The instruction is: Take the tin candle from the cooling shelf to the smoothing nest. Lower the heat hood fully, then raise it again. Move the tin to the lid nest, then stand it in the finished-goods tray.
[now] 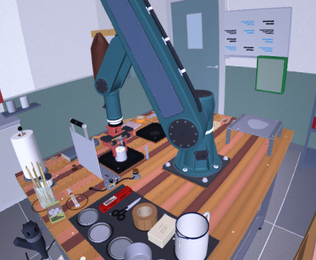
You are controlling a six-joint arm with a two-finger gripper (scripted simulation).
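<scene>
My gripper (120,145) hangs straight down over the smoothing nest (122,160), a black pad left of the arm's base. In it I hold the tin candle (121,153), a small white tin standing upright on the pad. The heat hood (86,151), a grey plate with a black handle, stands raised at the pad's left edge. A second black pad (152,131) lies behind, toward the wall. The cooling shelf (254,126), a grey metal stand, sits at the bench's far right and is empty.
The arm's teal base (194,160) fills the bench's middle. A paper roll (26,153) stands at the left edge. A black mat at the front holds a white enamel pot (191,235), a tape roll (145,216), scissors (123,210) and several round lids.
</scene>
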